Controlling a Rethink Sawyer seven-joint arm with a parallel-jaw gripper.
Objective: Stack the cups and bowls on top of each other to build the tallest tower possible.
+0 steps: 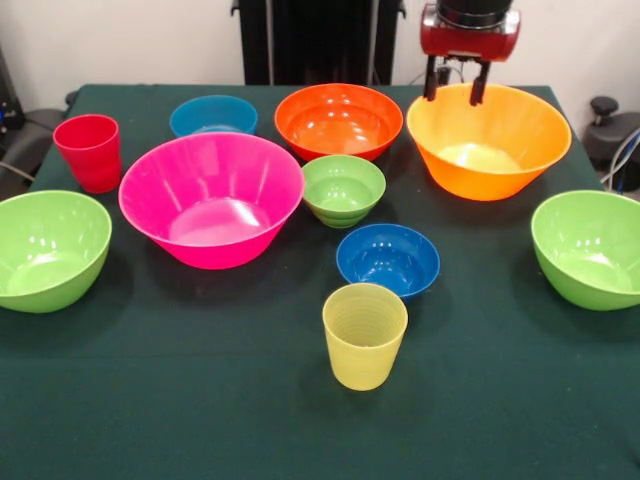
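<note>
Ten glossy plastic vessels stand apart on the green table (pixel 500 400). The red-and-black gripper (pixel 454 88), fingers parted, seemingly straddles the far rim of the yellow-orange bowl (pixel 488 140).

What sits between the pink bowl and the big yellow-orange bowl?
In the front view, a small lime green bowl sits between the pink bowl and the yellow-orange bowl.

— What do you look like?
— My wrist (pixel 470 33) is a glossy red block under a black round collar.
— And below it?
— My gripper (pixel 455 82): two slim black fingers (pixel 432 78), straight and set apart.
</note>
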